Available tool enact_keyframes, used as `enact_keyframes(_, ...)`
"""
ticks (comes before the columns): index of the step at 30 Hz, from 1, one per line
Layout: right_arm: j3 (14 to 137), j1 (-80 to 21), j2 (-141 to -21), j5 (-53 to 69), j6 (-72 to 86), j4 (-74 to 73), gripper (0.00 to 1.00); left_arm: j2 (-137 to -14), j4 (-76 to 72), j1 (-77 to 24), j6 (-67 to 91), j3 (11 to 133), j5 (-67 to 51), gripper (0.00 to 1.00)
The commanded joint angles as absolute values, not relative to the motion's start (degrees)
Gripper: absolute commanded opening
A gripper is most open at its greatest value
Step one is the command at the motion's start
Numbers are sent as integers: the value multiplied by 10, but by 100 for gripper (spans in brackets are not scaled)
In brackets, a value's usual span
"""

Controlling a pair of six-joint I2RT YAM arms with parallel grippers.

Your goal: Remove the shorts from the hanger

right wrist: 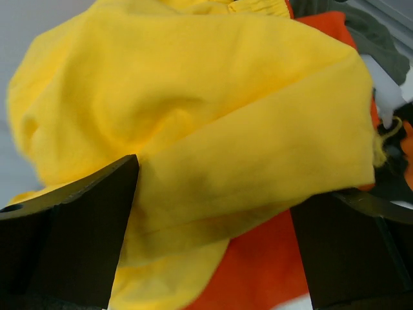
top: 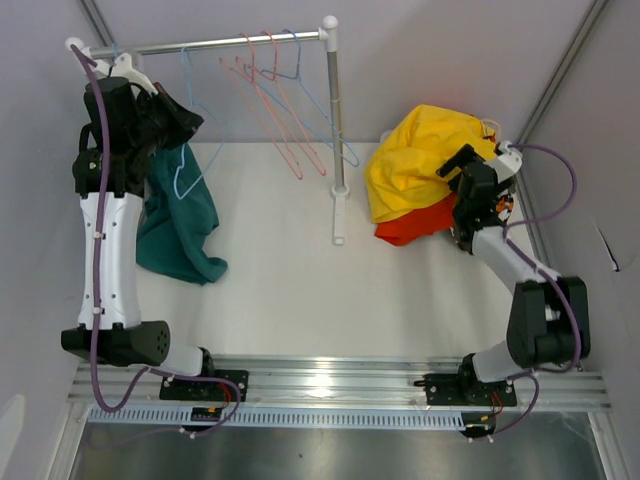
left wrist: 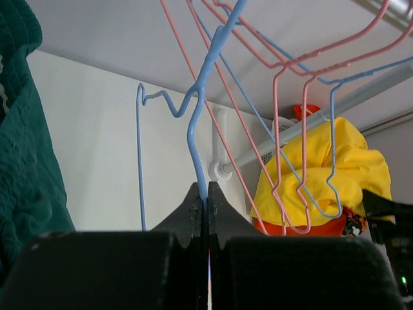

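Top external view puts the teal shorts (top: 180, 225) at nine o'clock, draped below the left end of the rail (top: 220, 42), their lower edge on the table (top: 290, 280). Left wrist view shows the left gripper (left wrist: 205, 194) clenched on a blue hanger (left wrist: 197, 123). At two o'clock the yellow shorts (top: 425, 150) lie heaped over the red-orange shorts (top: 410, 230). The right gripper (right wrist: 216, 187) is released, its fingers spread either side of the yellow cloth.
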State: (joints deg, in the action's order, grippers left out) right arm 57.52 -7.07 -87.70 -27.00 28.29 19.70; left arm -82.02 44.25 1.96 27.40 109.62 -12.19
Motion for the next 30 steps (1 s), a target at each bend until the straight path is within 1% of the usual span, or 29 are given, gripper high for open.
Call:
enact_keyframes(1,511,-92,-769,-280,319,185,99,-836,430,24,274,1155,-130,0)
enact_keyframes(6,454,-118,-646,-253,315,136,99,-861,418,19,300,1182,-147,0)
enact_keyframes(12,410,-168,-584,-244,305,109,99,-895,401,6,317,1216,-148,0)
enact_keyframes(20,389,-249,-589,-263,287,112,99,-942,393,-39,330,1283,-139,0)
enact_keyframes(25,386,-265,-589,-268,284,116,99,-983,400,-44,334,1323,-134,0)
enact_keyframes(30,384,-266,-582,-270,274,118,99,-998,400,-44,333,1342,-120,0)
